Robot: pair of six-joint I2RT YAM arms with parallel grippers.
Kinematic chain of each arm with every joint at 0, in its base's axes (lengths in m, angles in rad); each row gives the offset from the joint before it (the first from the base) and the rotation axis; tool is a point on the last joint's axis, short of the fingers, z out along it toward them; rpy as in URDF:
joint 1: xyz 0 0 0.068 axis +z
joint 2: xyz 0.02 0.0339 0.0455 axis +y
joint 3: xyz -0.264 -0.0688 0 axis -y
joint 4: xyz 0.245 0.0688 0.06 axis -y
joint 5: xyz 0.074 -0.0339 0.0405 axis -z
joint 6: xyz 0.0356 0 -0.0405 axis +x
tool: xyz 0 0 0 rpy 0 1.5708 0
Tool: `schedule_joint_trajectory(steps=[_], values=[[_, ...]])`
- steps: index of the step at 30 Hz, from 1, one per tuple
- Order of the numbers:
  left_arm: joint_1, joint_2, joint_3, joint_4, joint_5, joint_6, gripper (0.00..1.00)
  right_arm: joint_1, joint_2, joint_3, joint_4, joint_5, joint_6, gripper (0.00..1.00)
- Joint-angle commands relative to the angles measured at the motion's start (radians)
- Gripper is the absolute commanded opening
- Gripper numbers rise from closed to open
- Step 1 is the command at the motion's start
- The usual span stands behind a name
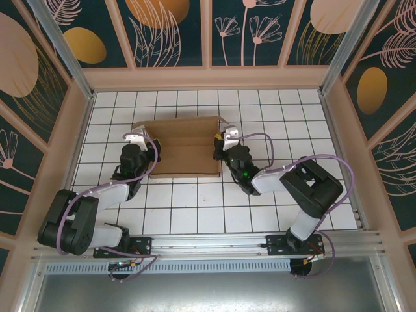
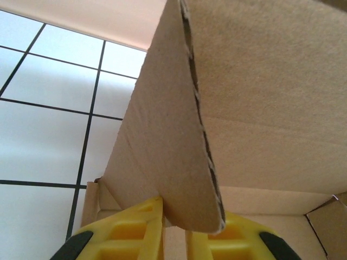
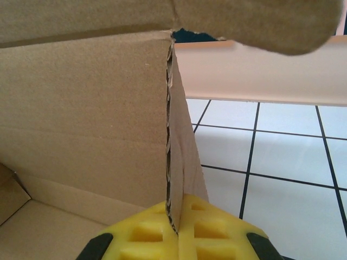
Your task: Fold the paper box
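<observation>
Paper box [image 1: 185, 146] near middle of tabletop, centred. Left hand [image 1: 134, 138] part open around left side flap [image 2: 173, 135]; right hand [image 1: 224, 138] clamped on right side flap [image 3: 181, 157]; both flaps upright. Step, judged: erecting side walls. Next move likely calls for even inward fold along creases.

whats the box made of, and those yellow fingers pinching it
Box: brown corrugated cardboard, matte and fibrous; its cut edge shows wavy fluting between two liners. Yellow fingers: probably moulded plastic or rubber, smooth, with a grid of square recesses; the look alone doesn't settle which.
</observation>
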Motion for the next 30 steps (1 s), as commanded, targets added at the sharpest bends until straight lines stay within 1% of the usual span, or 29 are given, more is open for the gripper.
schedule_joint_trajectory(steps=[1, 8, 13, 18, 23, 26, 30], values=[[-0.017, -0.011, -0.025, -0.012, 0.092, -0.032, 0.14, 0.061, 0.047, 0.018, -0.036, -0.049, 0.028, 0.02], [-0.017, -0.016, -0.073, -0.005, 0.078, -0.103, 0.1, 0.111, 0.12, -0.054, 0.066, 0.071, 0.044, 0.0], [-0.017, -0.035, -0.104, -0.013, 0.069, -0.141, 0.09, 0.121, 0.144, -0.1, 0.118, 0.119, 0.056, 0.0], [-0.017, -0.076, -0.119, -0.063, 0.039, -0.15, 0.09, 0.121, 0.141, -0.161, 0.19, 0.174, 0.042, 0.0], [-0.017, -0.112, -0.14, -0.096, 0.008, -0.158, 0.09, 0.119, 0.138, -0.198, 0.254, 0.163, 0.001, 0.0], [-0.018, -0.105, -0.149, -0.107, -0.006, -0.154, 0.08, 0.12, 0.145, -0.204, 0.262, 0.137, -0.005, 0.0], [-0.018, -0.097, -0.146, -0.134, -0.029, -0.169, 0.06, 0.121, 0.147, -0.219, 0.283, 0.142, -0.02, 0.01]])
